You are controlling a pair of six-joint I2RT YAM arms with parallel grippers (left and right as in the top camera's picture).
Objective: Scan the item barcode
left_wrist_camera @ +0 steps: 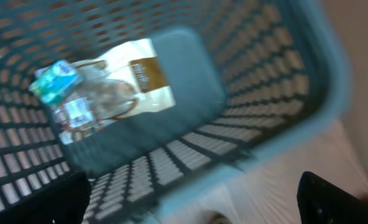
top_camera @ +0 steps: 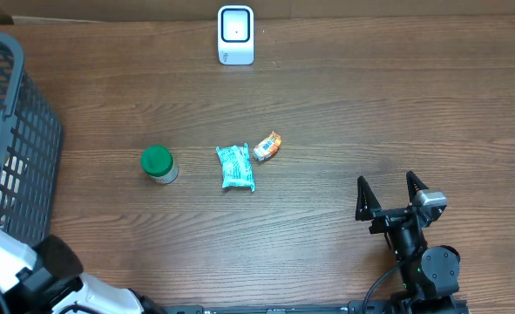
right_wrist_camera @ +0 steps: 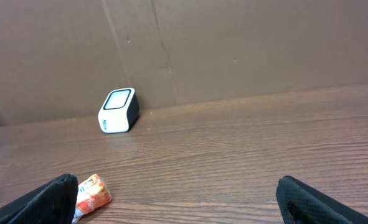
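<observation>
Overhead view. R gripper sits near the front edge of the table, jaws wide apart and empty. Three loose items lie mid-table, well apart from it: green-lidded jar, teal packet, orange-and-white sachet. The white scanner stands at the far edge.

Left wrist view: L gripper hangs over the mesh basket, jaws also apart, nothing btw them. A white-and-brown pouch lies inside. We cannot tell which item is next.

Risks, as we judge them:
(a) Packet and sachet lie just beside each other, so a wide pinch may catch both or shove one.
(b) Flat, crinkly film may slip or fold, hiding the barcode from the scanner window.
(c) The jar may tip or roll if nudged off-centre.
(d) L arm may clip the basket rim on leaving.
</observation>
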